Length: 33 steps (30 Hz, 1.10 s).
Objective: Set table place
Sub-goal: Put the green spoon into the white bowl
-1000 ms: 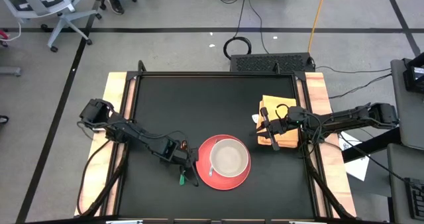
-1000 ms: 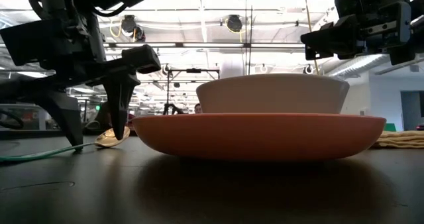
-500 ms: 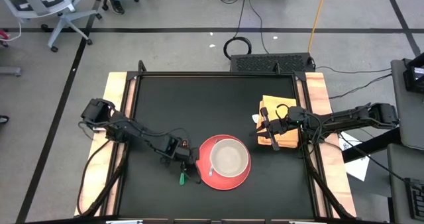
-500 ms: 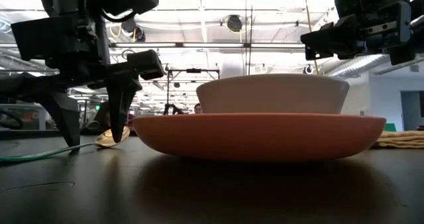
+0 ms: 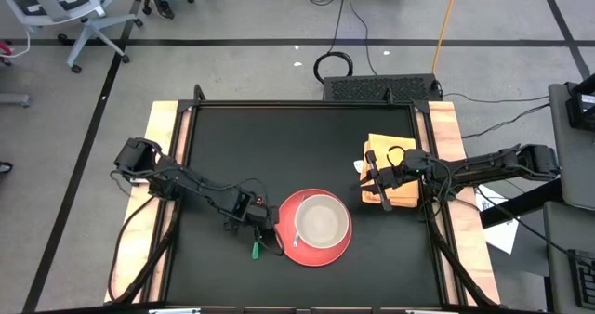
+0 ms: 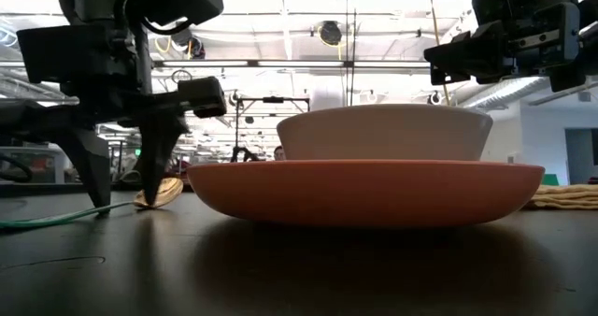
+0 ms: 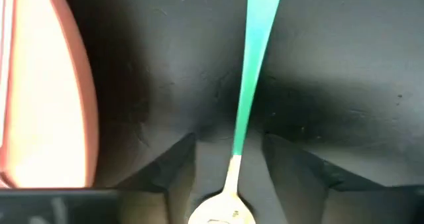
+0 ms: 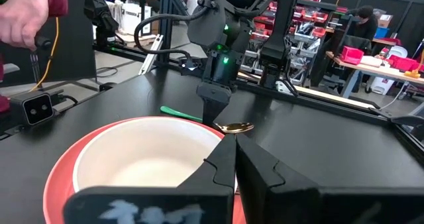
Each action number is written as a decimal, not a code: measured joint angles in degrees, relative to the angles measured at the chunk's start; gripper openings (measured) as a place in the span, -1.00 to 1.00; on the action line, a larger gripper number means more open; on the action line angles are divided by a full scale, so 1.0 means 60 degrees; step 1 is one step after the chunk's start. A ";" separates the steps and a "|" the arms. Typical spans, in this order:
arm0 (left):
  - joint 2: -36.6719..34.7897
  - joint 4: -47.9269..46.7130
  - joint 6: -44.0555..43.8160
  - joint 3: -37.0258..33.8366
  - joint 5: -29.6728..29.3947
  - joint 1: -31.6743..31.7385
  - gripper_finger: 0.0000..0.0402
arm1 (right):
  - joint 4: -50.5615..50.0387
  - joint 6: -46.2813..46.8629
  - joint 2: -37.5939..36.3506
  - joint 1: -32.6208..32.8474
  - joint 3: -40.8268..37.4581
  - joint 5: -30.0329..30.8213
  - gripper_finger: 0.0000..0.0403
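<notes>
red plate (image 5: 316,228) with a white bowl (image 5: 322,219) on it sits toward the near middle of the table (image 5: 279,137), so we judge the centre of the place setting done. just left of the plate lies a spoon (image 7: 246,111) with a green handle and a gold bowl, flat on the black surface. our left gripper (image 5: 265,240) is down over the spoon, its fingers (image 7: 165,177) parted to either side of the neck where green meets gold; in the left wrist view there are gaps on both sides, so we read the jaws as fairly wide and not gripping yet. whether the spoon is being taken up or has just been laid down we cannot tell. our right gripper (image 5: 370,176) waits to the right with its fingers closed, holding nothing, above a folded yellow cloth (image 5: 390,191) at the right edge of the table. what seems left to us: settling the spoon beside the plate and perhaps placing the cloth as a napkin.
</notes>
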 joint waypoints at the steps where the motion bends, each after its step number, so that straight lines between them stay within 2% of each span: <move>1: 0.0004 -0.0012 -0.0061 -0.0003 0.0002 0.0000 -0.14 | 0.0000 0.0009 0.0003 0.0000 0.0000 0.0000 -1.00; 8: 0.0004 -0.0124 -0.0095 -0.0031 -0.0125 -0.0018 -0.64 | 0.0000 0.0015 0.0003 0.0000 0.0000 0.0001 -1.00; 14: 0.0004 -0.0091 -0.0393 -0.0011 -0.0255 -0.0022 -0.94 | -0.0004 0.0020 0.0000 0.0000 0.0000 0.0000 -1.00; 20: -0.0089 -0.0001 -0.0763 -0.0019 -0.0544 -0.0099 -0.88 | -0.0004 0.0024 0.0003 0.0004 0.0000 0.0004 -1.00; 23: -0.0307 0.0150 -0.0869 -0.0036 -0.0780 -0.0145 -0.92 | -0.0004 0.0024 0.0003 0.0000 0.0000 0.0003 -1.00; 26: -0.0592 0.0633 -0.1272 -0.0067 -0.1588 -0.0142 -0.96 | -0.0004 0.0024 0.0003 0.0000 0.0000 0.0000 -1.00; 29: -0.0887 0.0974 -0.1976 -0.0044 -0.2105 -0.0105 -0.92 | -0.0007 0.0072 0.0003 0.0000 0.0000 0.0000 -1.00; 33: -0.1060 0.1048 -0.2309 -0.0038 -0.1888 -0.0157 -0.95 | -0.0073 0.0133 -0.0001 0.0000 0.0000 0.0000 -1.00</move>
